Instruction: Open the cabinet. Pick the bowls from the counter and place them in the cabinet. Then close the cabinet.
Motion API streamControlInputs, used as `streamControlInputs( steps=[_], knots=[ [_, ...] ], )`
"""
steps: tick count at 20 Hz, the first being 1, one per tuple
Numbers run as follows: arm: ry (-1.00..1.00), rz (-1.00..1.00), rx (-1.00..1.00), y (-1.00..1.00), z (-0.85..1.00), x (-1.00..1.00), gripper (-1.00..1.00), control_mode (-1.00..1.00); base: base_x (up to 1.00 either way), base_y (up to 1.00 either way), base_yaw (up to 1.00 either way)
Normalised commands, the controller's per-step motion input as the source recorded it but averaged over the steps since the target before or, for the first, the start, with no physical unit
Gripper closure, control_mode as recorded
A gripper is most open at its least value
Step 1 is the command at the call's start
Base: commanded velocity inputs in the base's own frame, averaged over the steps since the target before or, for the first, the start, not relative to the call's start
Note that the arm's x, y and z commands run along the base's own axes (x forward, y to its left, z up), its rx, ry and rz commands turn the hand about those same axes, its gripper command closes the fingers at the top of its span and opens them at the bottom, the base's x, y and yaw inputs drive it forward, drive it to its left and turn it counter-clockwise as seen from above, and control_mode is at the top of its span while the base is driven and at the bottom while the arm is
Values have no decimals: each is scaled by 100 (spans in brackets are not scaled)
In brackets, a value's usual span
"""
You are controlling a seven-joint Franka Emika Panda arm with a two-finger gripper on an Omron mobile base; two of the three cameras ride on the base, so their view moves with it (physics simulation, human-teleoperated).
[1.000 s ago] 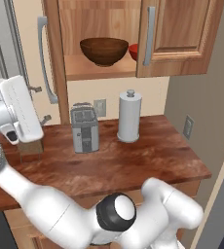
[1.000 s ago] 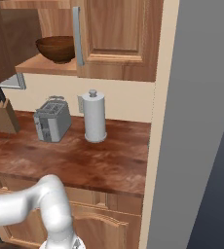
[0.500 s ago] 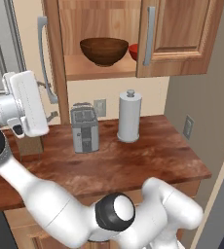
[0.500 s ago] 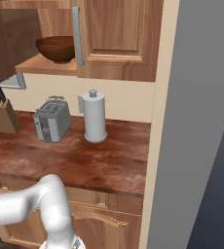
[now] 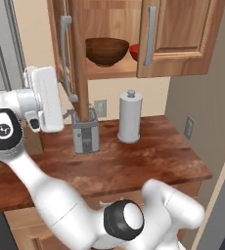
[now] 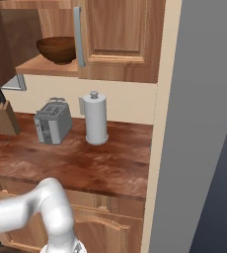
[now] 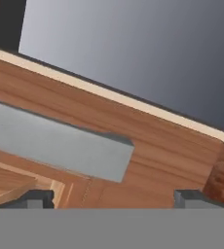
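1. Well, the big brown wooden wall cabinet [image 5: 183, 34] hangs above the long reddish-brown wooden bench [image 5: 134, 166]. Its left door [image 5: 79, 58] stands open and swings out toward the near side. Its right door [image 5: 180, 53] is shut.
2. Both bowls are already inside, on the cabinet shelf [image 5: 112, 71]. The deep dark brown wooden bowl [image 5: 107, 51] sits on the left. The shiny red bowl [image 5: 134, 49] sits to its right and a bit farther back, half hidden by the shut door. I think they were put there so the bench has no bowls left on it.
3. The robot's hand [image 7: 114, 199] is up by the open left door. It is wide open and holds nothing.
4. In the hand view, the long grey bar handle [image 7: 55, 146] of that door lies very close, just in front of the two fingertips [image 7: 36, 198]. I cannot tell if the fingers touch it.
5. I think the hand is there because only one job is left, which is to shut the door. Open fingers can go around the bar or push flat on the wood.
6. On the bench below stand a small grey metal toaster [image 5: 85, 134] and, to its right, a tall white paper towel roll [image 5: 130, 117]. A brown wooden knife block [image 6: 2, 116] stands at the far left.
7. The door swings above these things, so I think it will miss them when it shuts.
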Motion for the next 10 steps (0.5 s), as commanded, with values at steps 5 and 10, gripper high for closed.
streamControlInputs(
  steps=[5,10],
  knots=[
    [-1,0,2,-68,0,14,-100,-100,0,0,0],
    [-12,0,0,-66,-7,41,-100,-100,0,0,0]
  ],
)
